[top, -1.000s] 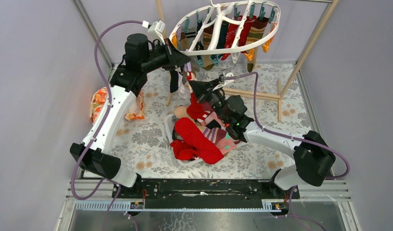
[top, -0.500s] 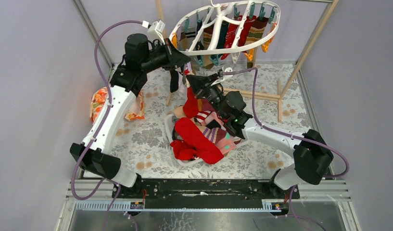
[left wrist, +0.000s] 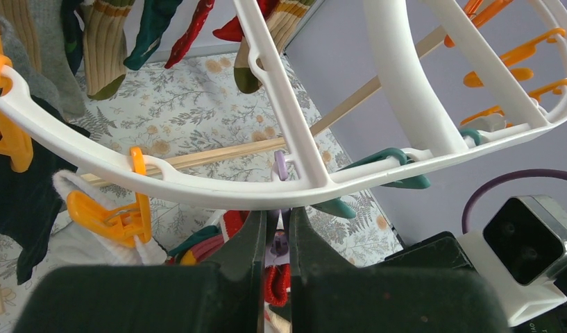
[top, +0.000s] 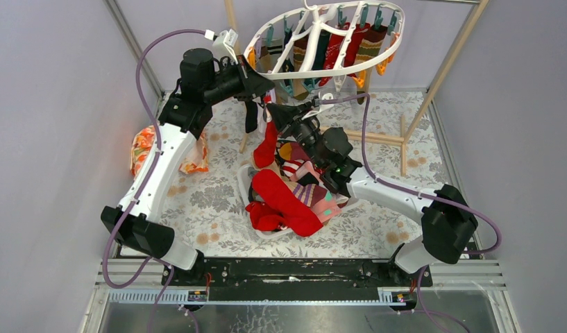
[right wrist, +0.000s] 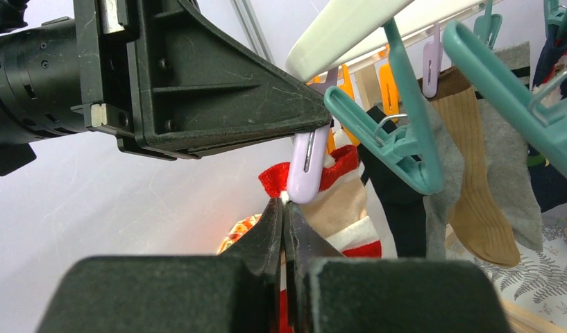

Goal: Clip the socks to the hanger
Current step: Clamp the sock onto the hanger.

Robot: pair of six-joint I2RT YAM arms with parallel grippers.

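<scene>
The white oval hanger point(top: 315, 73) hangs at the back with several socks point(top: 350, 45) clipped on it. My left gripper point(top: 266, 90) is up under the hanger's near rim point(left wrist: 197, 187), shut on a lilac clip point(left wrist: 280, 166). My right gripper point(top: 272, 111) is just below it, shut on the cuff of a red-and-white striped sock point(top: 268, 146). In the right wrist view the sock's red cuff point(right wrist: 273, 182) touches the tip of the lilac clip point(right wrist: 305, 170), right above my right gripper point(right wrist: 285, 205). More socks lie piled point(top: 287, 201) mid-table.
The pile sits in a white basket point(top: 243, 182). An orange floral cloth point(top: 143, 149) lies at the left. A wooden pole frame point(top: 367, 135) stands behind the right arm. Teal clips point(right wrist: 398, 146) and orange clips point(left wrist: 114, 215) hang beside the lilac one.
My right gripper has risen up and leftward with the red striped sock, bringing its cuff up to the lilac clip. The left arm has not moved.
</scene>
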